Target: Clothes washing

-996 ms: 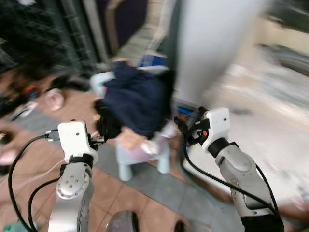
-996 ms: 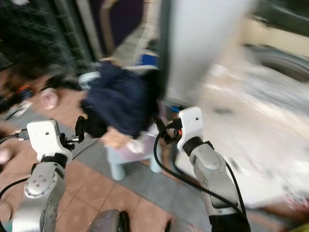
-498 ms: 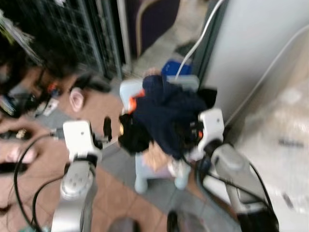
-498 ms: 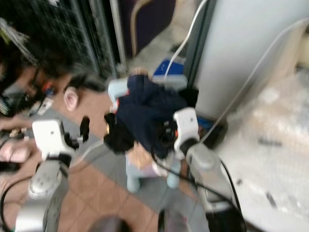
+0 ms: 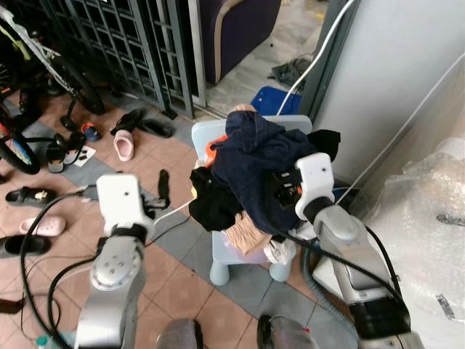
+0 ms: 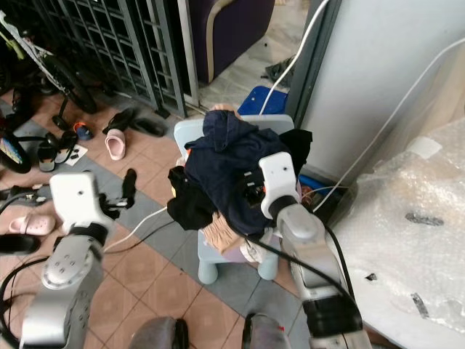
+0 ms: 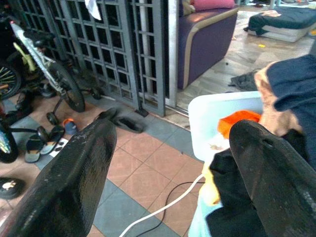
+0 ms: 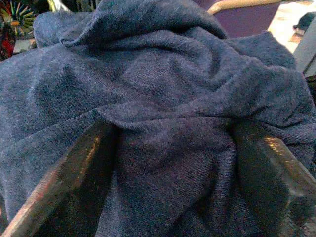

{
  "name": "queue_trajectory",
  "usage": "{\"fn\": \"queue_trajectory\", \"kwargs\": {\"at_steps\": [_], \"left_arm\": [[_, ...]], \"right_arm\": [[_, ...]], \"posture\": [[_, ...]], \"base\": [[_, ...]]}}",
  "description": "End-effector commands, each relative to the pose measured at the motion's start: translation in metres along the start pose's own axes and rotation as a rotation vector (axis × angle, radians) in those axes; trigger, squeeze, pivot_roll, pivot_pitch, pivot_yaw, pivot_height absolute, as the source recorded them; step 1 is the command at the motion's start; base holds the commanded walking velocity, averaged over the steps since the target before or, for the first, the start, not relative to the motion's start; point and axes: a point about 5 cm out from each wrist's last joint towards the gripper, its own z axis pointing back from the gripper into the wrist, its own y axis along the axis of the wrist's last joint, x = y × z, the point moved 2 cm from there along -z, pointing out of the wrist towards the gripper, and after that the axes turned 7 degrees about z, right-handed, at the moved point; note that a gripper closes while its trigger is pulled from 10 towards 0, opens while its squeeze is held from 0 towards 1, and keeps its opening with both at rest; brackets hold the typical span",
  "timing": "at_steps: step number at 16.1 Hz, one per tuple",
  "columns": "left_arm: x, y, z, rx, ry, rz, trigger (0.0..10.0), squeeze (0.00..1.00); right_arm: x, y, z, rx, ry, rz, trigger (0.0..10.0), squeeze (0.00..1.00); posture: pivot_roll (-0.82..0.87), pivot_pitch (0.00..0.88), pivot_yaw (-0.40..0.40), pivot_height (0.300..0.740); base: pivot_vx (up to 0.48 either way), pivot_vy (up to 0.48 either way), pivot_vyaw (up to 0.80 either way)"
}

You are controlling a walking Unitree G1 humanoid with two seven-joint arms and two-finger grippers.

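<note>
A pile of clothes sits on a small light-blue plastic chair [image 5: 204, 135]. A navy garment [image 5: 254, 156] lies on top, with a black garment [image 5: 211, 205] hanging at the left and a peach cloth [image 5: 245, 238] below. My right gripper [image 8: 173, 129] is pressed into the navy garment, its fingers [image 8: 81, 168] wide apart on either side of a raised fold, open. My left gripper [image 7: 173, 127] hovers in the air left of the chair, open and holding nothing. An orange cloth [image 7: 236, 121] shows against the chair back.
Slippers [image 5: 122, 146] and shoes lie on the tiled floor at the left, near a bicycle [image 5: 16, 149] and a metal gate [image 5: 149, 43]. A white cable [image 5: 173, 213] crosses the floor. A white appliance wall [image 5: 407, 65] and bubble wrap [image 5: 429, 218] stand at the right.
The camera has swung and the blur has cleared. My right gripper has moved forward into the navy garment on the pile. My left gripper stays left of the chair.
</note>
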Motion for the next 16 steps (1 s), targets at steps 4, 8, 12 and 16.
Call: {"fn": "queue_trajectory", "kwargs": {"at_steps": [4, 8, 12, 16], "left_arm": [[0.0, 0.001, 0.004, -0.003, 0.001, -0.021, 10.0, 0.0], [0.007, -0.01, 0.012, -0.046, -0.012, -0.007, 10.0, 0.0], [0.012, -0.004, 0.009, -0.017, -0.047, -0.023, 10.0, 0.0], [0.016, -0.003, 0.004, -0.009, -0.027, -0.039, 10.0, 0.0]], "right_arm": [[-0.014, -0.017, -0.004, -0.106, 0.056, 0.019, 0.0, 0.0], [-0.024, -0.033, 0.0, -0.157, 0.066, -0.026, 0.0, 0.0], [-0.021, -0.02, -0.001, -0.07, 0.048, -0.071, 0.0, 0.0], [-0.017, 0.013, -0.003, 0.097, 0.049, -0.181, 0.0, 0.0]], "posture": [[0.02, 0.159, 0.017, 0.74], [0.06, 0.136, 0.009, 0.74], [0.05, 0.119, 0.022, 0.74], [0.05, 0.09, 0.015, 0.74]], "base": [[0.0, 0.0, 0.0], [0.0, 0.0, 0.0], [0.0, 0.0, 0.0], [0.0, 0.0, 0.0]]}}
